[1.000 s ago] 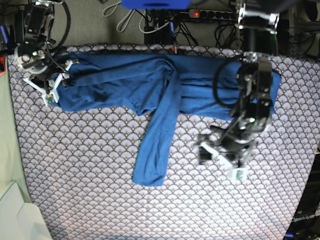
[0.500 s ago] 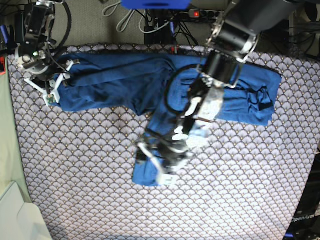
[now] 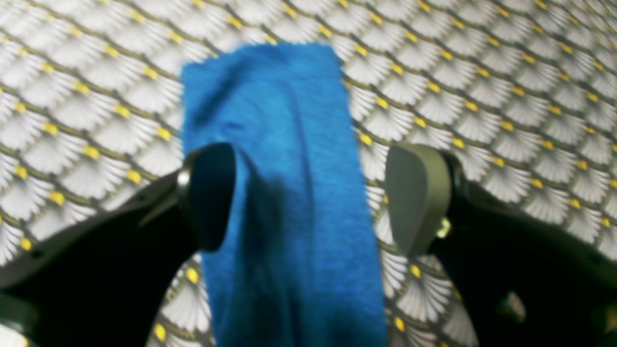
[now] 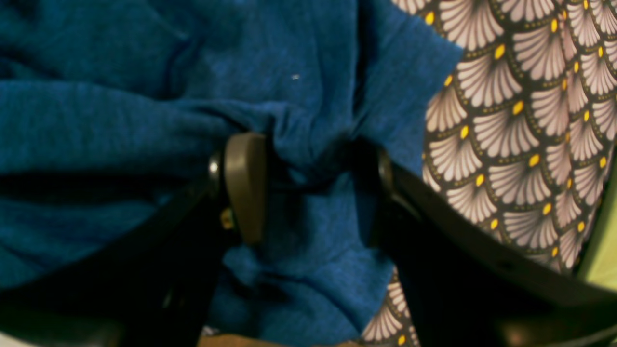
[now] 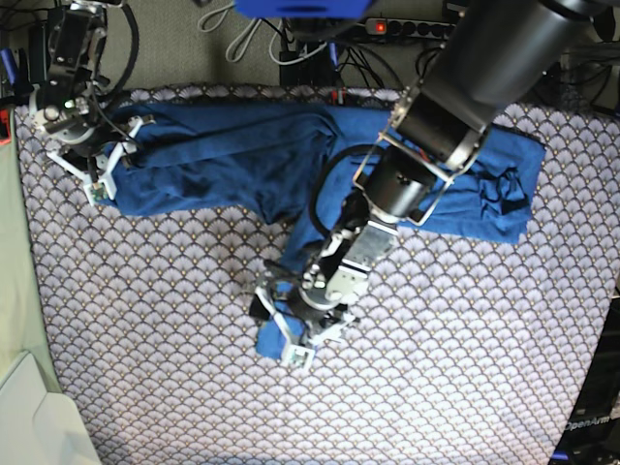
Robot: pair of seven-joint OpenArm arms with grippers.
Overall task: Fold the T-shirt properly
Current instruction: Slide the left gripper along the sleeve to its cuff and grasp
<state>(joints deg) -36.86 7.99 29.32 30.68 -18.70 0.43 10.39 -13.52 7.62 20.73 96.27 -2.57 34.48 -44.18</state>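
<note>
Base view: my left tool (image 5: 283, 334) straddles, wide apart, the sleeve end of the plain blue knit T-shirt (image 5: 232, 160) spread along the counter's (image 5: 145, 320) far edge; my right tool (image 5: 105, 165) is over bunched shirt fabric at the far left corner.

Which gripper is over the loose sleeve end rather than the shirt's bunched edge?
The left gripper: its open jaws straddle the narrow sleeve of the T-shirt on the table cover. The right gripper straddles bunched fabric at the shirt's end.

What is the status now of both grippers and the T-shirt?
Left gripper open, straddling the sleeve end. Right gripper over a bunched corner of the T-shirt, not gripping it. Nothing in the way on table cover.
</note>
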